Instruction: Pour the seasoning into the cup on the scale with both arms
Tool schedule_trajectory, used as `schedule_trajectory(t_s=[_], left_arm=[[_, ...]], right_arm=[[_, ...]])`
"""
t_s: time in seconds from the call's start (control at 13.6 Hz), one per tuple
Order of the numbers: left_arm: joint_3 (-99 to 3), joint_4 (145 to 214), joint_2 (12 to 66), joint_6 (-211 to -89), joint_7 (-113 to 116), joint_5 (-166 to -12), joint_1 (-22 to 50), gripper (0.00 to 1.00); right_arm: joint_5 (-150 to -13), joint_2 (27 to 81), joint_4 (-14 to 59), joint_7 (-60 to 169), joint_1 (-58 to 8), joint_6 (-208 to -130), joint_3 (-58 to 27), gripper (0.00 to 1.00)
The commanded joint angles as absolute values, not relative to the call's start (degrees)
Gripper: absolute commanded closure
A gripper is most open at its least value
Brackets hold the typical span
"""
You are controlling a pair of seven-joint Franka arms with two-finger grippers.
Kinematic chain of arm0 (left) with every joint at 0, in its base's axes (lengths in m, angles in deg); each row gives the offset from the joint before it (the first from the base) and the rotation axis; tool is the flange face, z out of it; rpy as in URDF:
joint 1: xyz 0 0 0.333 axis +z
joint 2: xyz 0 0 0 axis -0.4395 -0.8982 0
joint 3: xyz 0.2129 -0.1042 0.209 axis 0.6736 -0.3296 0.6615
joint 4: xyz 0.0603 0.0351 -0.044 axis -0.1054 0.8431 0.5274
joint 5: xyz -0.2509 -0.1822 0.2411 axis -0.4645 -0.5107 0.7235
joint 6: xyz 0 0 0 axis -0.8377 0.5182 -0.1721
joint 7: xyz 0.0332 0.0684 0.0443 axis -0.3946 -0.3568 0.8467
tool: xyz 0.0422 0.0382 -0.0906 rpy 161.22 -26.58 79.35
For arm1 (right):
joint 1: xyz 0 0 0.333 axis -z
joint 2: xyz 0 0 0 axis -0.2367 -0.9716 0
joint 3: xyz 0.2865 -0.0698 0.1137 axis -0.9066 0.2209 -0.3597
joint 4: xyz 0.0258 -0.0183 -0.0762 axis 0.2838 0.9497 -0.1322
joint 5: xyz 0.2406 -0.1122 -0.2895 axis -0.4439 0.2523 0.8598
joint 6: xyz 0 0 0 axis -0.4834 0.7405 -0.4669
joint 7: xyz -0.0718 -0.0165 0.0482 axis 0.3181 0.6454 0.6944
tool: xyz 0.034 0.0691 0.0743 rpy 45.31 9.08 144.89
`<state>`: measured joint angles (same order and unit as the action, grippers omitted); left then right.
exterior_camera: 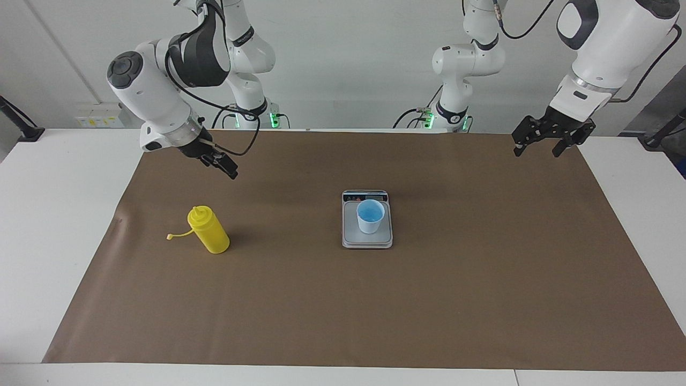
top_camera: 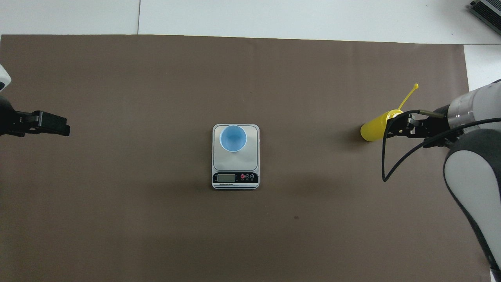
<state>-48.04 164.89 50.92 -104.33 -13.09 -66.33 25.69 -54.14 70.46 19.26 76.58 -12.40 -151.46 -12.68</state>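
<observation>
At the middle of the brown paper mat [exterior_camera: 482, 300] lies one flat silver-grey kitchen scale [exterior_camera: 367, 238], display strip toward the robots, with one small light blue cup [exterior_camera: 370, 216] upright on its plate. One yellow plastic squeeze bottle [exterior_camera: 209, 230] stands toward the right arm's end of the table, well apart from the scale, its tethered cap sticking out in the air from its neck. Two white arms show. Right gripper [exterior_camera: 224, 167] hangs over the mat in the air, near the bottle; whether its fingers are spread I cannot tell. Left gripper [exterior_camera: 541, 146] waits, fingers spread, over the mat's edge at the left arm's end. Bare mat surrounds the scale.
</observation>
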Motion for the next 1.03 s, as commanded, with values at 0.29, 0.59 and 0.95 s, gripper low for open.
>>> schedule_trajectory(t_s=[0.29, 0.59, 0.95], left_arm=[[-47.9, 165.9, 51.8, -104.5, -12.6, -66.1, 25.7, 0.00], [-47.9, 165.9, 51.8, -104.4, -12.6, -66.1, 25.8, 0.00], [-47.9, 165.8, 51.8, -104.4, -12.6, -66.1, 25.7, 0.00]], right_arm=[[-49.2, 68.3, 10.9, 74.0, -15.5, -148.8, -13.1, 0.00], [-49.8, 68.3, 8.7, 72.4, -14.9, -145.2, -13.2, 0.00], [-50.3, 69.4, 11.2, 67.1, -15.1, -143.6, -13.2, 0.00]])
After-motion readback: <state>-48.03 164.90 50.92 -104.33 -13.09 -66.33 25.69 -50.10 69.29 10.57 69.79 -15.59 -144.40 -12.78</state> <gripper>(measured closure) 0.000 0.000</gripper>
